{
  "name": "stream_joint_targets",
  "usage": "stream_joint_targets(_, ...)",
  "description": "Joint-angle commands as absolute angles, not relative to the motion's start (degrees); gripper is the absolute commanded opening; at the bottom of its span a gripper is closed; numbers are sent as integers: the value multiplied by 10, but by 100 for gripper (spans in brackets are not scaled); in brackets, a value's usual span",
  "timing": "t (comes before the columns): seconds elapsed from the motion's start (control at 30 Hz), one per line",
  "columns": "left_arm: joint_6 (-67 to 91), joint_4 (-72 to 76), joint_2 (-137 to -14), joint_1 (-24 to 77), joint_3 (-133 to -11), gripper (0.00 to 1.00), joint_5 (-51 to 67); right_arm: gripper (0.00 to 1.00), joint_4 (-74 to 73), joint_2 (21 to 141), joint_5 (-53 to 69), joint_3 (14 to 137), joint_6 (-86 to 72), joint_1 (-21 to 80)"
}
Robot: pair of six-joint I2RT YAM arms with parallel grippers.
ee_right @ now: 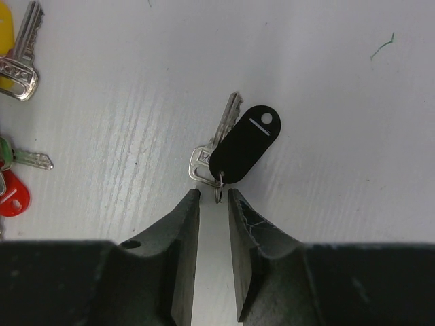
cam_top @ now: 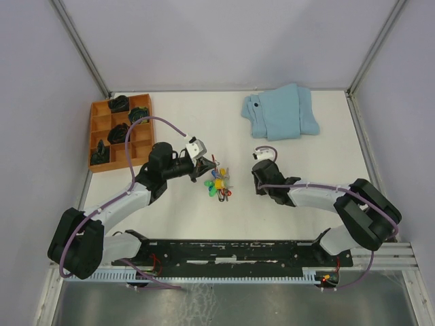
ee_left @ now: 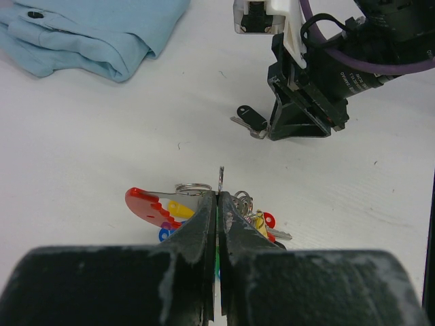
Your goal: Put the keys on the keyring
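Note:
The keys (cam_top: 219, 185) lie in a bunch mid-table, with yellow (ee_left: 180, 208) and red (ee_left: 269, 219) heads. The keyring (ee_left: 145, 204), a red curved loop with a wire ring, is held up in my left gripper above them. My left gripper (cam_top: 202, 168) sits over the bunch's left side. In the left wrist view it (ee_left: 219, 195) is shut on a thin metal piece that stands out past the tips, with green showing between the jaws. My right gripper (cam_top: 259, 179) is open. In the right wrist view its tips (ee_right: 214, 193) flank the small ring of a silver key (ee_right: 216, 144) with a black tag (ee_right: 245, 144).
A folded light-blue cloth (cam_top: 280, 112) lies at the back right. An orange divided tray (cam_top: 139, 138) with dark lumps stands at the back left. Yellow (ee_right: 5, 35), green (ee_right: 5, 153) and red (ee_right: 11, 194) key heads show at the right wrist view's left edge.

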State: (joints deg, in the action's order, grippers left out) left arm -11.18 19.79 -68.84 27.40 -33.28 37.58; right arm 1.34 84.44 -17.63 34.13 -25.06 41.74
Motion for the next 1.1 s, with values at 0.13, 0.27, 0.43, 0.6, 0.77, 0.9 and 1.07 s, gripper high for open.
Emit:
stream_joint_targets(0.13,-135,225,-678,275,-339,3,384,28,6,862,-230,329,-286,428)
stream_joint_targets(0.27,-134,225,-677,275,-339,3,384,26,9,868,-231,330,-287,429)
stream_joint_targets(0.43,-134,225,-676,275,-339,3,384,25,9,876,-230,334,-287,429)
stream_joint_targets(0.6,-134,225,-676,276,-340,3,385,20,9,877,-238,332,-291,428)
stream_joint_targets(0.77,-134,225,-676,276,-339,3,384,7,3,867,-242,331,-290,428)
stream_joint_targets(0.9,-134,225,-676,275,-339,3,384,3,-1,840,-233,333,-270,428)
stream_joint_targets(1.07,-135,225,-676,275,-339,3,384,2,-76,822,-181,400,-182,427)
